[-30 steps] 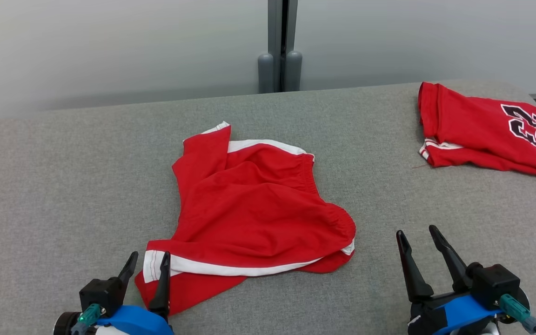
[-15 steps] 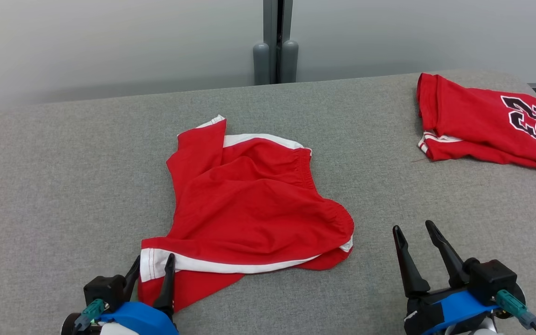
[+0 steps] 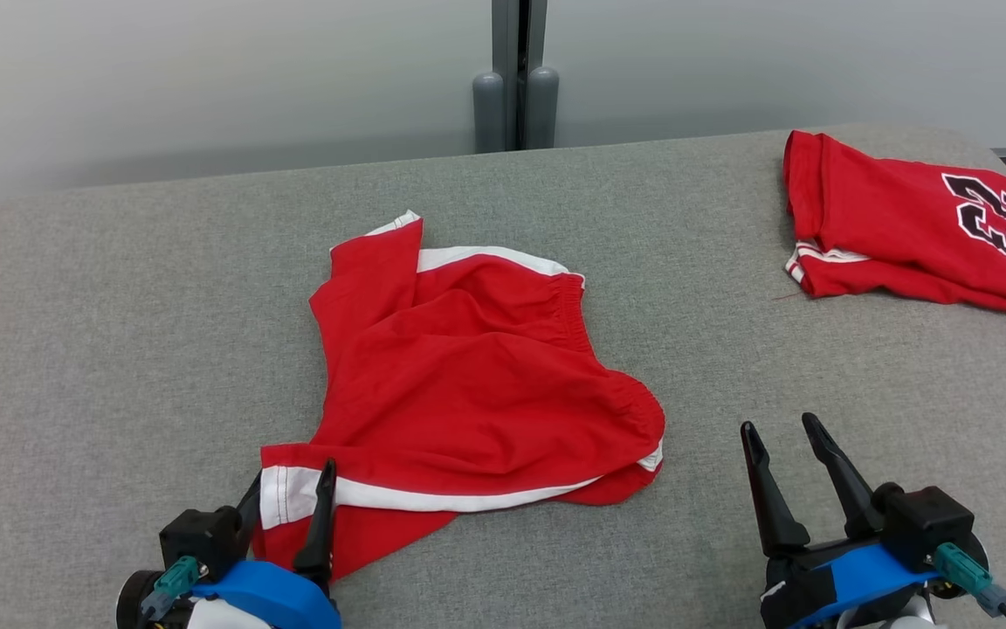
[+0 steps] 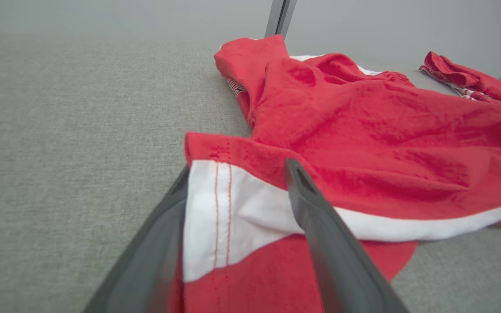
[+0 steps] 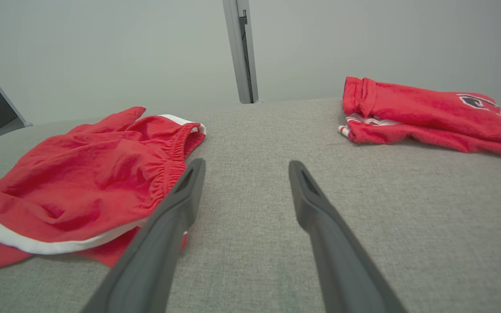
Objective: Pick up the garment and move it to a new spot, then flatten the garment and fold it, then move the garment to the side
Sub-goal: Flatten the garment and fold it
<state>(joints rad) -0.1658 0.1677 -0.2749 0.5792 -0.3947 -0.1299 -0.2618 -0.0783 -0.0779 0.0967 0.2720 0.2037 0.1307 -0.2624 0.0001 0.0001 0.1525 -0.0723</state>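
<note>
Shorts [image 3: 468,384] on table [image 3: 119,306], jersey [image 3: 887,227] far right

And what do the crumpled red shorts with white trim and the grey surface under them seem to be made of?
The crumpled red shorts with white trim: probably matte cloth, perhaps cotton; soft creases, gathered waistband. The grey surface: likely woven upholstery fabric, matte, with a fine speckled weave.

One number can be read: 23 [image 3: 988,229], in large black block numerals edged with white. It is printed on the folded red jersey [image 3: 887,223] lying at the far right. In the head view the digits lie turned sideways, near the jersey's right end. The right wrist view catches that 23 [image 5: 479,102] at a flat angle, dark with a pale outline, too foreshortened there to read.
</note>
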